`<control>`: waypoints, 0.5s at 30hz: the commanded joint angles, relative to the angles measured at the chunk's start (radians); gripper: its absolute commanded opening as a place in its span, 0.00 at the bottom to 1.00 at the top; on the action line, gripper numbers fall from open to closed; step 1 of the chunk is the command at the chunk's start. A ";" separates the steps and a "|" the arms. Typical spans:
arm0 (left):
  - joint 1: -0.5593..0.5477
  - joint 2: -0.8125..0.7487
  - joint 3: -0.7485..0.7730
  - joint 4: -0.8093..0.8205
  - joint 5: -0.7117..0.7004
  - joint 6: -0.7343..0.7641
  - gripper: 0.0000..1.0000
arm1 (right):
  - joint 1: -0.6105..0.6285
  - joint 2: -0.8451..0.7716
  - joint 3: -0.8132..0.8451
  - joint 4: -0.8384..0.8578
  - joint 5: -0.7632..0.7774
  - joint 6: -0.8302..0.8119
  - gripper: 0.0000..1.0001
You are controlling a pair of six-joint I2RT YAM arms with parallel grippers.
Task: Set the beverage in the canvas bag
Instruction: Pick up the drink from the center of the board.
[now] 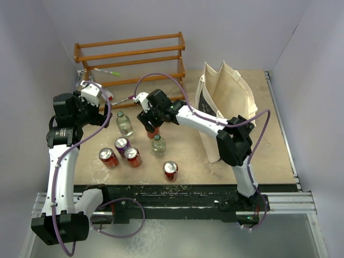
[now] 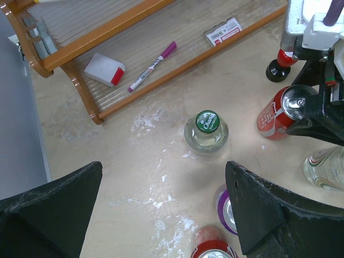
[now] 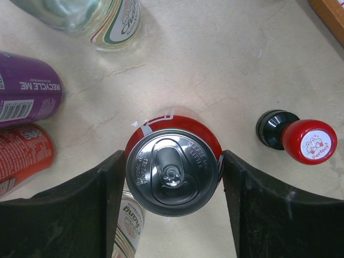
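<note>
My right gripper (image 1: 152,127) is shut on a red soda can (image 1: 153,132), one finger on each side of its rim, as the right wrist view shows the gripper (image 3: 173,173) and the can (image 3: 174,141). The can also shows in the left wrist view (image 2: 277,114). I cannot tell if it still touches the table. The cream canvas bag (image 1: 228,105) stands open to the right of it. My left gripper (image 1: 105,99) is open and empty, and the left wrist view shows the gripper (image 2: 164,177) above bare table near a green-capped glass bottle (image 2: 207,131).
A purple can (image 1: 122,144), three other red cans (image 1: 108,157) (image 1: 133,157) (image 1: 170,170) and a second glass bottle (image 1: 158,145) stand in front. A red-topped stamp (image 3: 295,137) sits beside the held can. A wooden rack (image 1: 129,59) at the back holds a marker (image 2: 153,67).
</note>
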 commanded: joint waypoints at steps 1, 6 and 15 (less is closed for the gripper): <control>0.008 -0.012 0.008 0.040 0.024 -0.005 0.99 | 0.003 0.001 0.020 -0.019 -0.056 0.017 0.64; 0.008 -0.012 0.010 0.042 0.030 -0.007 0.99 | 0.003 -0.002 0.047 -0.016 -0.051 0.022 0.47; 0.006 0.027 0.059 0.025 0.056 -0.020 0.99 | -0.003 -0.112 0.148 -0.040 -0.011 -0.019 0.10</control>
